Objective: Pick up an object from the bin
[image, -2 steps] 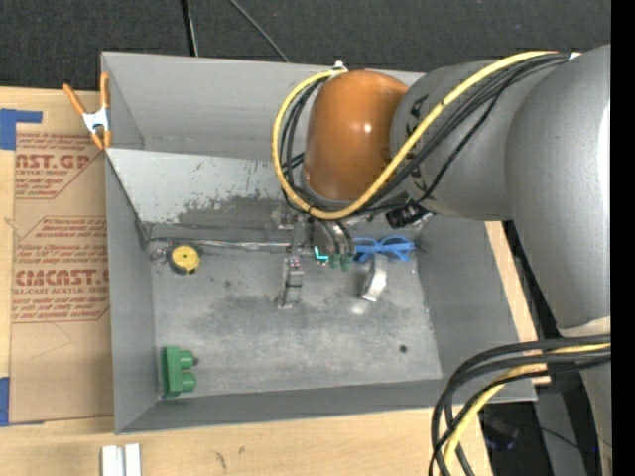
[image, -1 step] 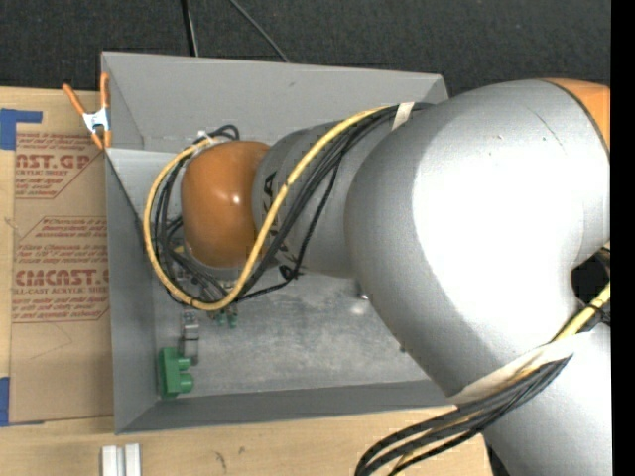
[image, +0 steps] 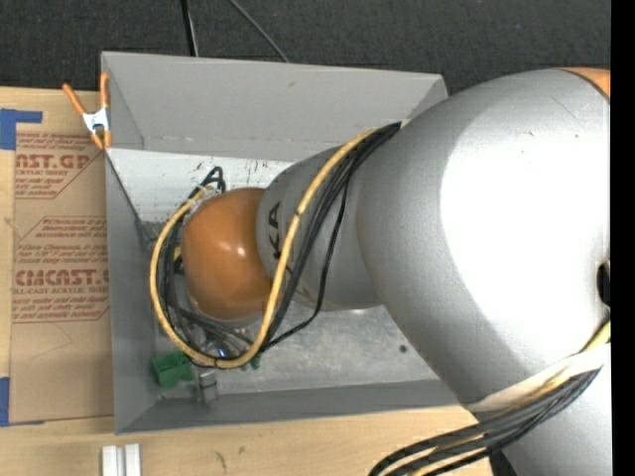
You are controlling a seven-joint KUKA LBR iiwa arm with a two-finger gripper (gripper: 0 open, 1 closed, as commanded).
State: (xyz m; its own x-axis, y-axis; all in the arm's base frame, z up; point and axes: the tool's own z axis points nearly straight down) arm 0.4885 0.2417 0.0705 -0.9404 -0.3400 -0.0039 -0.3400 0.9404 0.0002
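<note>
— Where is the arm [image: 476,246]?

— It fills the bin [image: 127,296] from 3 o'clock to past the middle. Its wrist, under the rounded orange cover [image: 223,251], sits toward 9 o'clock, close to the left wall. A yellow cable [image: 157,266] loops round the cover's 9 o'clock side and under it, with black cables [image: 298,305] running alongside.

— And the gripper [image: 214,349]?

— Only a dark bit of it peeks out at the cover's 6 o'clock edge, inside the cable loop, low over the bin floor. I cannot tell how far it is open, nor whether it has hold of anything (the cover and cables hide it from above).

— What lies nearest to it?

— A small green block [image: 170,368], in the bin's 7 o'clock corner. It sits just outside the yellow loop, at about 8 o'clock from the gripper and very near it; whether they touch, I cannot tell. Just beside the block, toward 4 o'clock from it, a small grey piece [image: 206,389] stands against the front wall.

— Anything else?

— A thin black wiry shape [image: 210,179] at the cover's 12 o'clock, on the floor near the back wall. What it is, I cannot make out.
</note>
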